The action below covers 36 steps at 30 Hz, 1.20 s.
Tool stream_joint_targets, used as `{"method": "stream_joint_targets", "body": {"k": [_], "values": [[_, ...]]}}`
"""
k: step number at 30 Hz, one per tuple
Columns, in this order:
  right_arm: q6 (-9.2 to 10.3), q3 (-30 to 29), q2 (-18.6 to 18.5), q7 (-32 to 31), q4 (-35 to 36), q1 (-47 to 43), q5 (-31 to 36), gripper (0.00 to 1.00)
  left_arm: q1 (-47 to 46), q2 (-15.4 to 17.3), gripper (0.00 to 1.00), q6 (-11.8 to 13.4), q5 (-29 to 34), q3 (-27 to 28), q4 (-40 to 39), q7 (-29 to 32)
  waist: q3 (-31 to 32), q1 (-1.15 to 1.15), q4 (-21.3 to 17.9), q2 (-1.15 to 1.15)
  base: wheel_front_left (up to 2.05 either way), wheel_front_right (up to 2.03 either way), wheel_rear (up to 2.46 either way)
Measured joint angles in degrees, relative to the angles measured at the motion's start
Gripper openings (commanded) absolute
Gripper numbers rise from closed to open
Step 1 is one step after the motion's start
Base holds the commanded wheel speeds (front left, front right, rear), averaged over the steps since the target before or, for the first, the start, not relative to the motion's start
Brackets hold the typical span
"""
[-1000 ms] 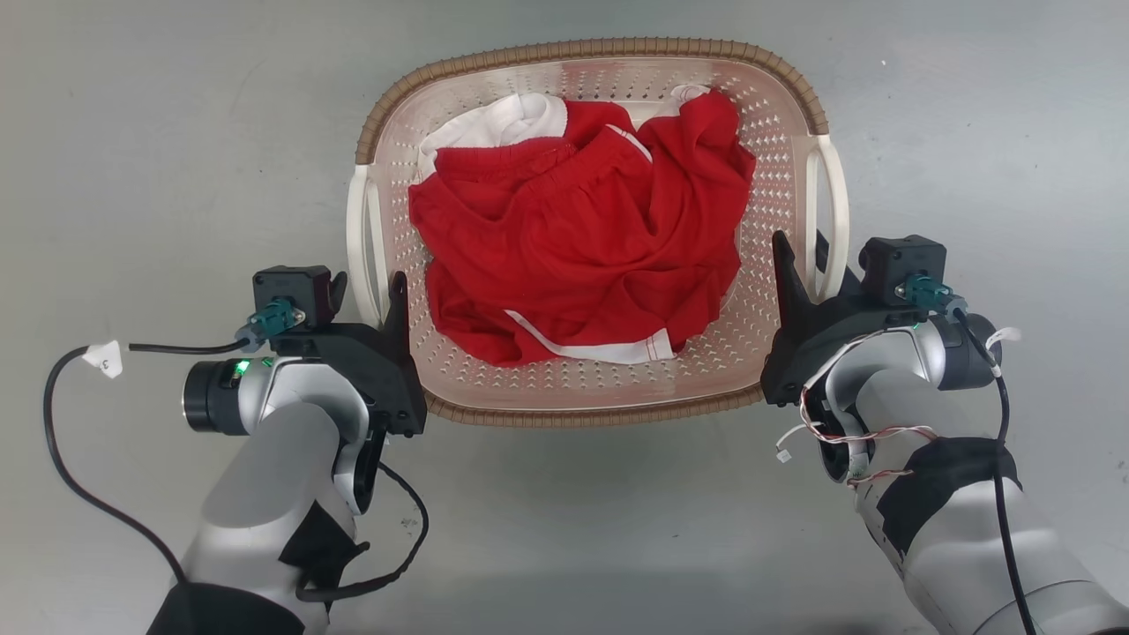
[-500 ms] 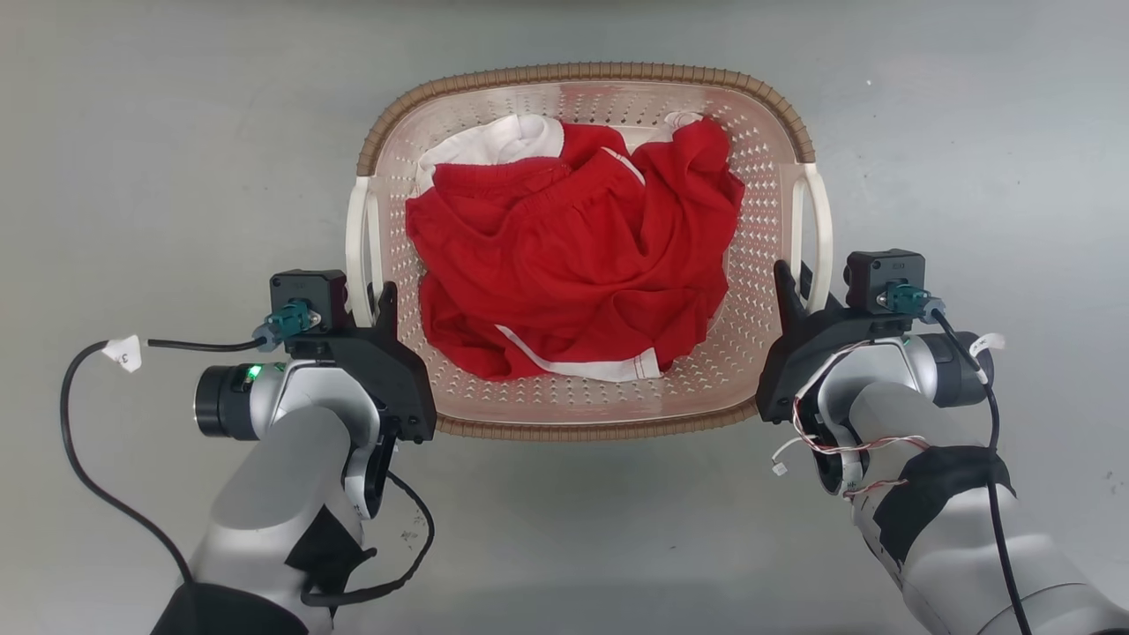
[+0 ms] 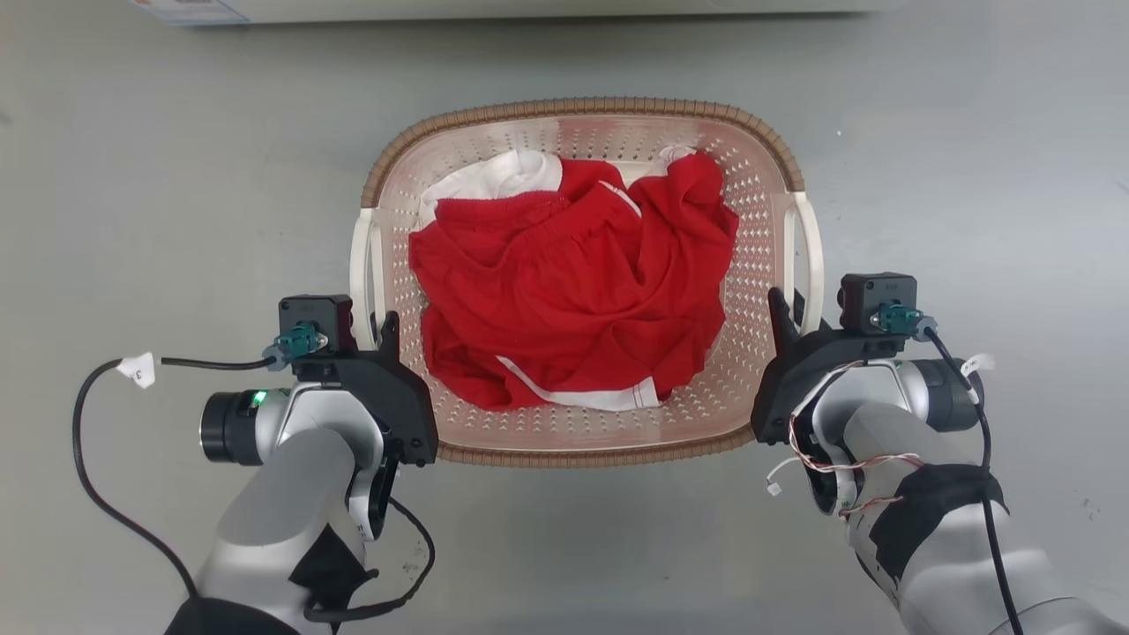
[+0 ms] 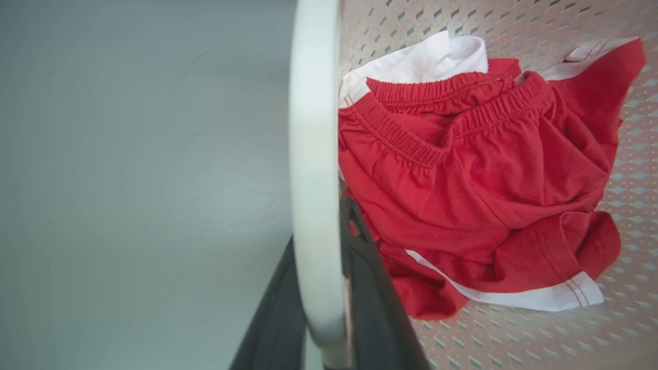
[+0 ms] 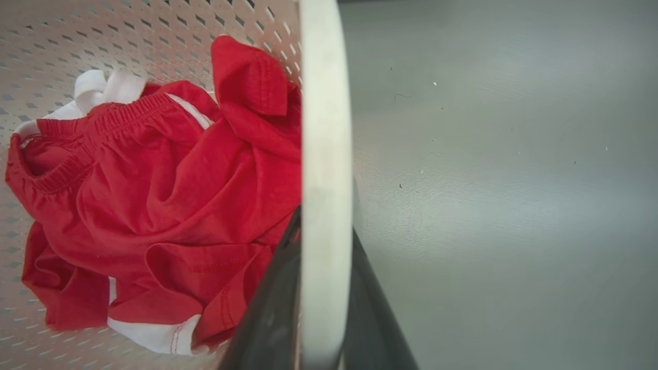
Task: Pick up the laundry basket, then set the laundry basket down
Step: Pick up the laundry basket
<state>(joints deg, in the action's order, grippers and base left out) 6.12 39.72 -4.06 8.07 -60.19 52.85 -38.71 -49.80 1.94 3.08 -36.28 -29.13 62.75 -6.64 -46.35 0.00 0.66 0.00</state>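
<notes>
- Since a second ago the whole head view has shifted, so the camera has moved: a white appliance's edge (image 3: 529, 9) now lines the top, while both grips have closed.
- Left end effector (image 3: 377, 324) is closed around the white left handle (image 3: 357, 265) of the laundry basket (image 3: 582, 106); the left wrist view shows that handle running between its dark fingers (image 4: 372, 293).
- Right end effector (image 3: 787, 304) likewise clamps the right handle (image 3: 816, 256).
- The basket sits between both arms over the grey floor (image 3: 132, 194), holding red garments (image 3: 573, 300) and a white one (image 3: 503, 172); whether it touches the floor cannot be told.
</notes>
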Motion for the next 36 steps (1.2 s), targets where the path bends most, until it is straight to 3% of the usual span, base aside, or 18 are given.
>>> {"method": "stream_joint_targets", "body": {"k": [36], "values": [[1.02,11.4,0.0,-3.0,0.3,-15.4,-10.4,0.0,14.8,0.3,0.0,1.5,-9.6,-9.0,1.7,2.3,20.0,0.0,-0.8,-0.01,0.0,0.0,0.0]]}}
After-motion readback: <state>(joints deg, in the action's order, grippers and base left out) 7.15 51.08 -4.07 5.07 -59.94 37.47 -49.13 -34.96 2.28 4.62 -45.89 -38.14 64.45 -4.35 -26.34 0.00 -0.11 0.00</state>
